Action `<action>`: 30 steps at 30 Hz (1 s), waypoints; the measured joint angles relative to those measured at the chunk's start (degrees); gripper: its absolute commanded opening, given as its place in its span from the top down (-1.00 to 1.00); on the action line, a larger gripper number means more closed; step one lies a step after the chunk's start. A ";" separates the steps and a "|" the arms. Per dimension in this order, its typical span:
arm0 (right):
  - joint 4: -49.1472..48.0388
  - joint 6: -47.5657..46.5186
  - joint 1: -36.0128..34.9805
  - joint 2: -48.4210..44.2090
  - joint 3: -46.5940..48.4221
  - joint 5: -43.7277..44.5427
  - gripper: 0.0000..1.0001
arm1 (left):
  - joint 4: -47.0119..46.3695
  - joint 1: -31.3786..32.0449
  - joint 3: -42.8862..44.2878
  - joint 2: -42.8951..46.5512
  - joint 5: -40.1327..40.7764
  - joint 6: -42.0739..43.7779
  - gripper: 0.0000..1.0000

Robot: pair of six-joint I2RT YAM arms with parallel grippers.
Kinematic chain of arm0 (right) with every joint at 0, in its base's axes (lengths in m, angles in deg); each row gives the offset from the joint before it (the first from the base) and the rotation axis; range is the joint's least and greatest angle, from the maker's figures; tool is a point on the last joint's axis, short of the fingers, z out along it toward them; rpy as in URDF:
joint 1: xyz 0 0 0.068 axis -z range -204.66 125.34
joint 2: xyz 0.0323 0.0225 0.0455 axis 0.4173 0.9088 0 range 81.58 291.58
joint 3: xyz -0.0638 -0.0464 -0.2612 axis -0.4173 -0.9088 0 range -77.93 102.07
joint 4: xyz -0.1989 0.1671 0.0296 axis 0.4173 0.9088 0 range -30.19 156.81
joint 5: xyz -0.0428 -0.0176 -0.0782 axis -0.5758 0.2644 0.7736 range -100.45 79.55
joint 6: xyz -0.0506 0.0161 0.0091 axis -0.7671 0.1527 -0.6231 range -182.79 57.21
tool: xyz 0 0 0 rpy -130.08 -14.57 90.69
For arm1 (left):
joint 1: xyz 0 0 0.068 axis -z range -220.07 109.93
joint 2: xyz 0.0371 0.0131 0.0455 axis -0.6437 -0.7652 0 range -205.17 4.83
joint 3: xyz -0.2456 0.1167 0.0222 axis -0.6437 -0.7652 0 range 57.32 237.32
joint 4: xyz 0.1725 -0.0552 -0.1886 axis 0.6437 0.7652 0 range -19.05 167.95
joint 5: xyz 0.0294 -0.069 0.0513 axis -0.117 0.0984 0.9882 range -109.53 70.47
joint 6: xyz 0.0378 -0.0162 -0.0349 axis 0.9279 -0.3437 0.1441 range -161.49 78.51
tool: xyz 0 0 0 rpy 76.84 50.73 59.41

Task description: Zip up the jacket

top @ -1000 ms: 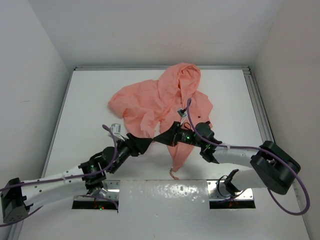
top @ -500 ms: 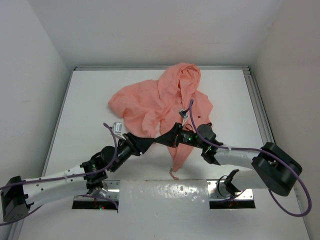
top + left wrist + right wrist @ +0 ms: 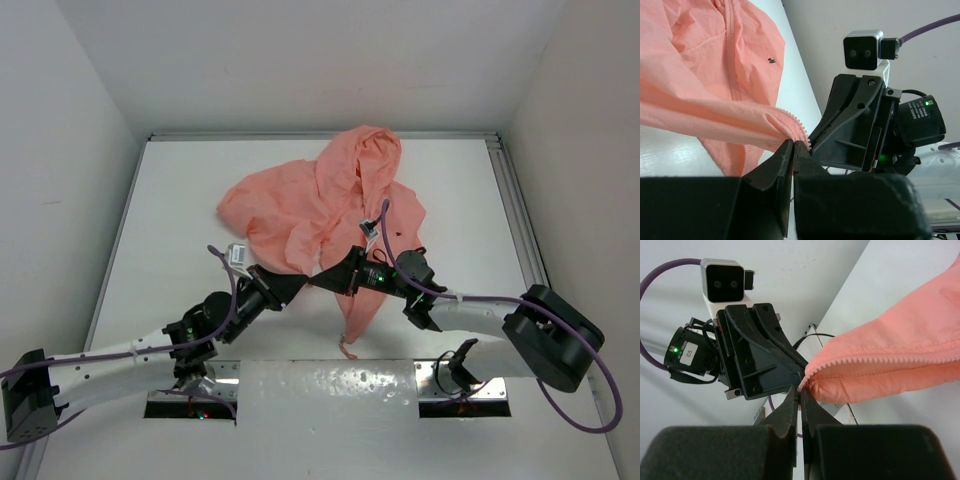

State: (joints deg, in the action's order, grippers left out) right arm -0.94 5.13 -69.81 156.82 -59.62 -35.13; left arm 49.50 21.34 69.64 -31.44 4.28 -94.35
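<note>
White table (image 3: 180, 230), pale walls (image 3: 300, 60)

White sticker (image 3: 688, 351) reading "ID5" on black motor (image 3: 677, 365), second sticker (image 3: 921, 114) illegible

Counted 1 jacket (image 3: 300, 200) on 1 table (image 3: 180, 200). 2 arms (image 3: 120, 355) were in view, left and right, so 2 grippers: left gripper (image 3: 792, 146), right gripper (image 3: 800, 390). 1 dark spot (image 3: 771, 60) showed on the fabric. 2 wrist cameras (image 3: 863, 50).

Robot lab cell, plain white walls (image 3: 300, 60), white table (image 3: 180, 230)
</note>
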 measured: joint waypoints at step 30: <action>65.57 -18.73 -0.31 -23.04 2.45 20.72 1.00 | 2.12 0.04 5.84 -4.13 18.47 18.62 1.00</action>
State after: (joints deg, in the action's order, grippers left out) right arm 64.63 -13.61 -70.11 133.79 -57.17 -14.41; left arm 51.62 21.38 75.48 -35.57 22.75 -75.73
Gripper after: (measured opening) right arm 0.002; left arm 0.008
